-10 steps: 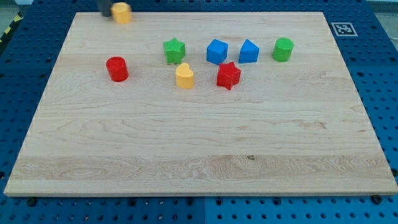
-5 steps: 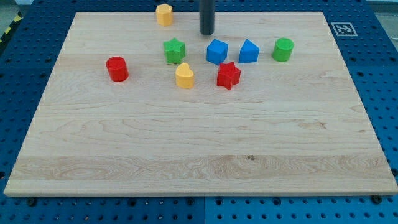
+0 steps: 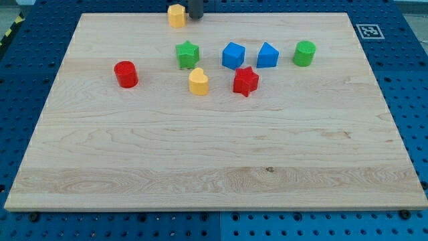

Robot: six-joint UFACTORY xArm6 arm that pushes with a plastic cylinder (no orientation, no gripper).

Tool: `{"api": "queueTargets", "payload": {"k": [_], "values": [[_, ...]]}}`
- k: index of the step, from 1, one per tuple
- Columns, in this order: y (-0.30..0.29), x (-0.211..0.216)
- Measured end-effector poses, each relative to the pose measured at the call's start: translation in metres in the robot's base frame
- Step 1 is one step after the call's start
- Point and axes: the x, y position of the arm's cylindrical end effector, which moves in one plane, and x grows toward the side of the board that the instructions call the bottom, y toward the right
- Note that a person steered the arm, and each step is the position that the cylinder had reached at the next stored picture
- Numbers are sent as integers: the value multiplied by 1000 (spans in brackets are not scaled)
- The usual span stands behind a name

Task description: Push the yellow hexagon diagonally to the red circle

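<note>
My tip (image 3: 194, 17) sits at the view's top edge of the surface (image 3: 214, 161), just beside the yellow hexagon (image 3: 176, 15) on its right side, very close and perhaps touching, though I cannot tell for sure. There are no jaws to speak of here: the end effector is a plain rod, nothing to part or clamp. The hexagon stands at the surface's far edge, well apart from the red circle (image 3: 126, 73), which lies lower and toward the view's left. So this looks like the lining-up step, with the push proper not yet delivered. The line to the circle runs down and left, and the tip's spot on the hexagon's right, level with it, seems a shade low for that; I judge the next move calls for contact on the upper-right face, then a steady diagonal shove. The green star (image 3: 188, 54) and the other yellow block (image 3: 198, 82) sit off that line to the right, so the lane appears open.
</note>
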Motion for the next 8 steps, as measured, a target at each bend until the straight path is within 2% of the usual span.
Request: {"api": "queueTargets", "payload": {"k": [2, 3, 4, 5, 8], "values": [[-50, 0], [-48, 1], [-15, 11], [-8, 18], [-70, 23]]}}
